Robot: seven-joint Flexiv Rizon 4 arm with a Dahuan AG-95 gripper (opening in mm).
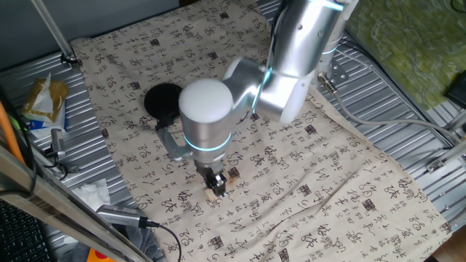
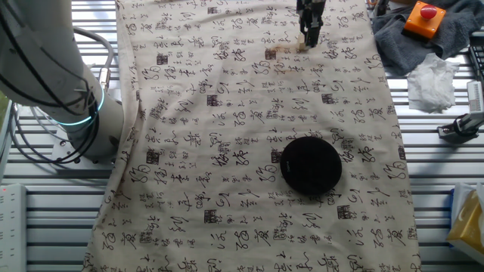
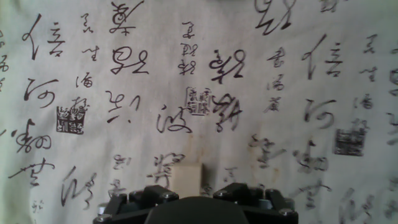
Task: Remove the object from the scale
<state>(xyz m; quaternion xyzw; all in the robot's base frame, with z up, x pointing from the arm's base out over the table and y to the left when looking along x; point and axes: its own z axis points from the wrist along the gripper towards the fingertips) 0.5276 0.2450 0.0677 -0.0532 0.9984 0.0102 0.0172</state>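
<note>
The scale [image 1: 162, 98] is a flat black disc on the printed cloth, and its top is bare; it also shows in the other fixed view [image 2: 311, 164]. The object [image 3: 186, 177] is a tiny pale tan block between my fingers, well away from the scale. My gripper [image 1: 214, 185] is shut on the object [image 1: 215, 193] and holds it down at the cloth, in front of the scale. In the other fixed view my gripper [image 2: 308, 38] is at the far edge of the cloth. The fingertips show at the bottom of the hand view.
A rusty-brown stain [image 3: 261, 146] marks the cloth near the block. A brown stamp mark [image 1: 234, 175] lies right of my gripper. A grey rag with an orange button box [image 2: 422, 19] and white tissue [image 2: 432, 79] lie beyond the cloth's edge.
</note>
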